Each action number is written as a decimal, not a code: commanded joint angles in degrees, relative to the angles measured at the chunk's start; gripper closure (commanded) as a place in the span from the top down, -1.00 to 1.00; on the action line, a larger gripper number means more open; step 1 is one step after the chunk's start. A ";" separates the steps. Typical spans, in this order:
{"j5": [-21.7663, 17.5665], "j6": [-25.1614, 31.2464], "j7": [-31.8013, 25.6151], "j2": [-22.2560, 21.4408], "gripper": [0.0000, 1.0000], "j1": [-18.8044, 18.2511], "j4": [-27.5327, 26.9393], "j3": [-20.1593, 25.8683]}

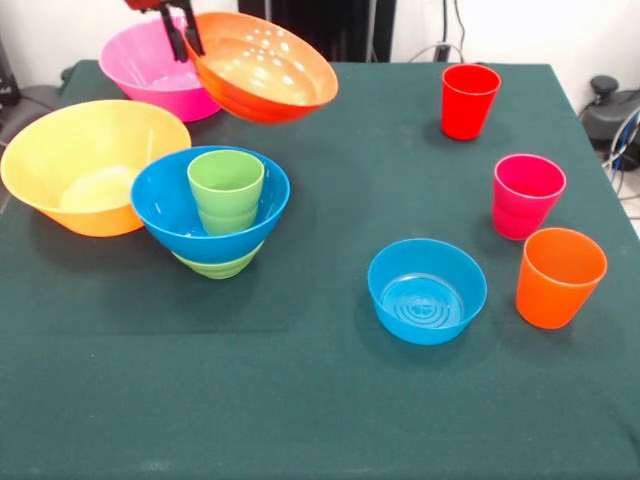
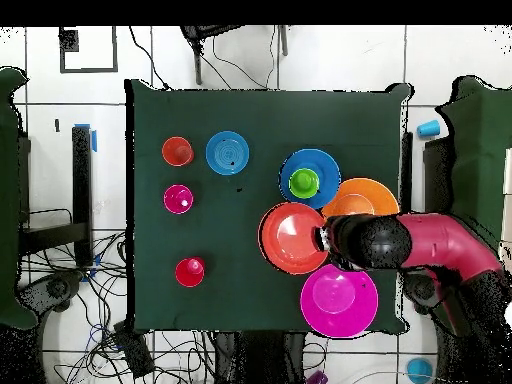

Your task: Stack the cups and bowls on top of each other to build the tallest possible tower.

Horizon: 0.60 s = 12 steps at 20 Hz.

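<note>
Orange-red bowl (image 1: 264,68) in hand (image 1: 182,40)

The tower (image 1: 218,215) is the light green cup (image 1: 226,190) upright in the wide blue bowl (image 1: 170,205) on the small green bowl (image 1: 218,266), just beside the big yellow-orange bowl (image 1: 85,175) near the table's left edge. The shallow orange-red bowl (image 1: 265,68) hangs tilted above the table beside the big pink bowl (image 1: 150,65) at the far left corner. The red cup (image 1: 469,100), magenta-pink cup (image 1: 526,195) and orange cup (image 1: 559,277) stand upright along the right edge, the small translucent blue bowl (image 1: 427,290) near them.
</note>
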 commanded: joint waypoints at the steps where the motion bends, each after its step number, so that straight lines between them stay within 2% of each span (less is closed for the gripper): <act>1: 1.06 7.24 -22.08 4.38 -1.00 -1.60 -5.77 6.27; 6: 1.25 8.34 -22.36 7.13 -1.00 -2.26 -10.23 7.69; 12: 2.81 6.12 -21.50 9.15 -1.00 -4.15 -12.05 10.56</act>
